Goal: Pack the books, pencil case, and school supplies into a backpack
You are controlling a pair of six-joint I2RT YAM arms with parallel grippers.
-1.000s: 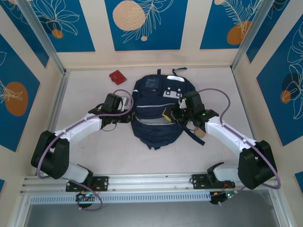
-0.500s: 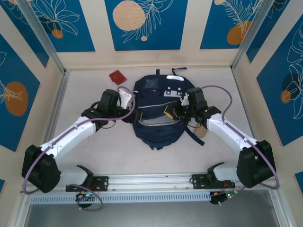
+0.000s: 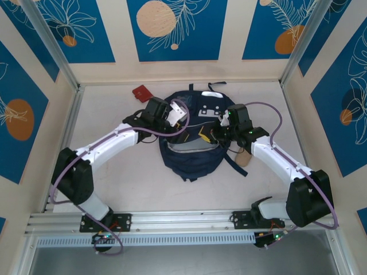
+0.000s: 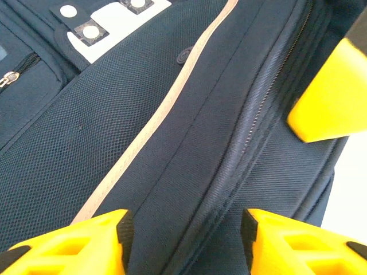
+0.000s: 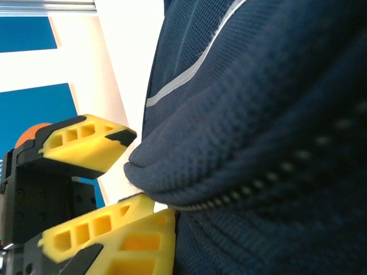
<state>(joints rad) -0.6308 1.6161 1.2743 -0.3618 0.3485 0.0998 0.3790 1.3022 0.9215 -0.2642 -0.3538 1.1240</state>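
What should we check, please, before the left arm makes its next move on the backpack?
1. Right gripper pinching the backpack at its opening edge: ok, a fold of fabric sits between its fingers.
2. Left gripper ready to grasp: ok, jaws apart over the zip seam.
3. Left gripper touching the fabric: cannot tell.
4. Opening wide enough for packing: cannot tell.
5. Something left to pack: ok, a red flat item lies on the table beyond the backpack, apart from both grippers.
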